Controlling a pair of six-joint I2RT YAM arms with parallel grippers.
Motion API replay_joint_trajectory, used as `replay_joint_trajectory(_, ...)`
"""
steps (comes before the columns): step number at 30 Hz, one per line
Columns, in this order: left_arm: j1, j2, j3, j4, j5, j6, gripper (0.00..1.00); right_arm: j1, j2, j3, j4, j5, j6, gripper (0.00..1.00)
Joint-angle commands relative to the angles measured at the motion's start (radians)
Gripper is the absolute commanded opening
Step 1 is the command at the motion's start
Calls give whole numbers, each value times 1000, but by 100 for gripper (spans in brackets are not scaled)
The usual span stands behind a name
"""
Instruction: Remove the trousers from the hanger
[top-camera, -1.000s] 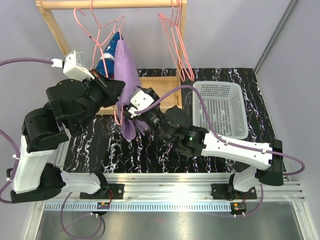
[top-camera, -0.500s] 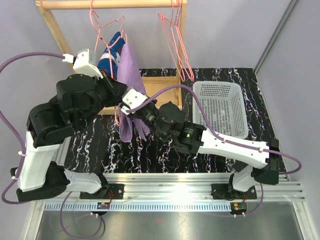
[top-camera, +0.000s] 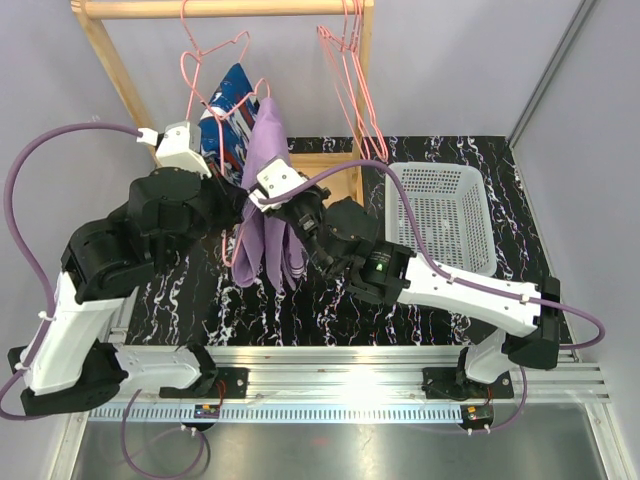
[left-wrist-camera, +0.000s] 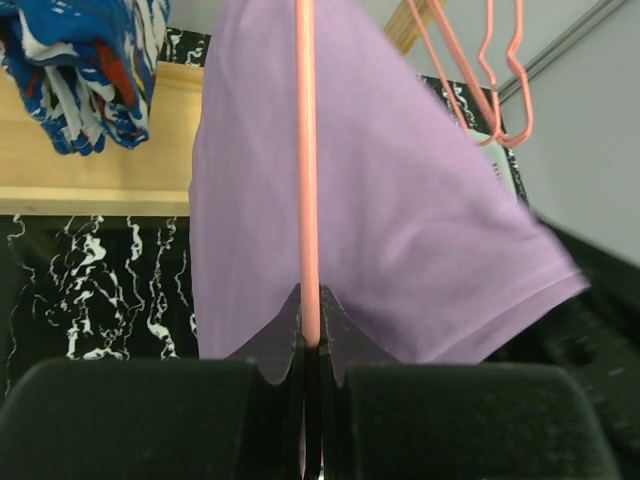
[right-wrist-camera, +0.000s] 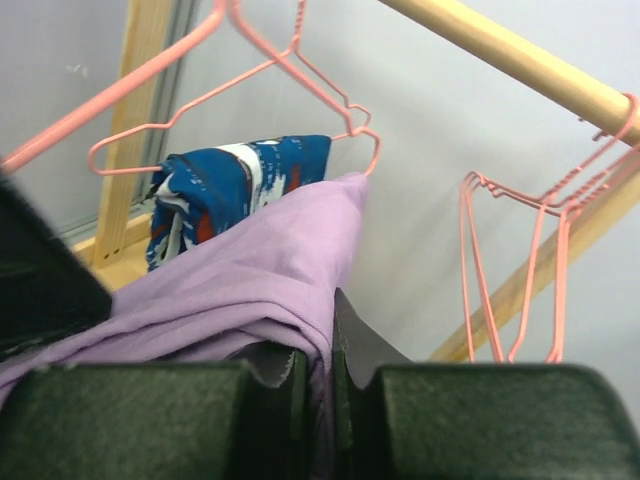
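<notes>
The lilac trousers (top-camera: 262, 170) hang folded over a pink wire hanger (left-wrist-camera: 308, 150) below the wooden rail. My left gripper (left-wrist-camera: 312, 335) is shut on that hanger's thin wire, with the lilac cloth (left-wrist-camera: 400, 220) right behind it. My right gripper (right-wrist-camera: 322, 355) is shut on a fold of the lilac trousers (right-wrist-camera: 250, 280), beside the left gripper (top-camera: 238, 198) in the top view. The dark blue trousers with white and red splashes (top-camera: 228, 112) hang on another pink hanger just to the left, seen in both wrist views (left-wrist-camera: 85, 75) (right-wrist-camera: 235, 185).
A wooden rack (top-camera: 220, 8) carries several bare pink hangers (top-camera: 350, 80) at its right end. A white perforated basket (top-camera: 440, 215) stands on the black marbled table (top-camera: 330, 310) at the right. The rack's wooden base (top-camera: 320, 165) lies behind the arms.
The right gripper has closed on the lilac trousers. The left gripper has moved down and the right one slightly up, and the cloth's lower part now hangs bunched and wider.
</notes>
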Motion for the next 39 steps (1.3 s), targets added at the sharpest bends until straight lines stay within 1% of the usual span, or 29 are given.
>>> replay_joint_trajectory(1,10,-40,-34,32,-55,4,0,-12,-69,66,192,72,-7,0)
replay_joint_trajectory(5,13,-51,-85,38,-57,-10,0,-12,-93,68,212,69,-5,0)
replay_joint_trajectory(9,14,-104,-210,78,-56,-32,0,-13,-113,92,223,69,-45,0)
replay_joint_trajectory(14,14,-158,-343,122,-45,-68,0,-15,-136,175,177,69,-71,0)
replay_joint_trajectory(16,14,-180,-393,144,-43,-75,0,-15,-151,190,146,67,-53,0)
replay_joint_trajectory(21,21,-192,-449,173,-36,-78,0,-16,-231,203,86,72,11,0)
replay_joint_trajectory(23,24,-197,-478,190,-29,-75,0,-15,-266,220,39,76,19,0)
replay_joint_trajectory(26,27,-210,-499,202,-28,-70,0,-16,-305,243,-76,86,28,0)
replay_joint_trajectory(27,27,-213,-510,206,-29,-67,0,-15,-317,246,-154,86,45,0)
replay_joint_trajectory(29,30,-220,-519,210,-31,-62,0,-16,-361,247,-230,87,74,0)
replay_joint_trajectory(30,31,-224,-528,211,-31,-61,0,-16,-381,232,-326,86,112,0)
replay_joint_trajectory(31,33,-227,-532,211,-29,-59,0,-16,-423,220,-364,89,134,0)
replay_joint_trajectory(33,36,-235,-538,211,-31,-56,0,-16,-475,174,-409,104,200,0)
replay_joint_trajectory(34,37,-236,-545,216,-31,-53,0,-16,-530,110,-443,99,220,0)
replay_joint_trajectory(35,39,-238,-550,214,-32,-52,0,-15,-555,80,-455,104,238,0)
replay_joint_trajectory(37,41,-243,-553,216,-34,-47,0,-15,-595,4,-497,131,275,0)
replay_joint_trajectory(39,42,-244,-556,214,-33,-44,0,-15,-635,-33,-530,183,304,0)
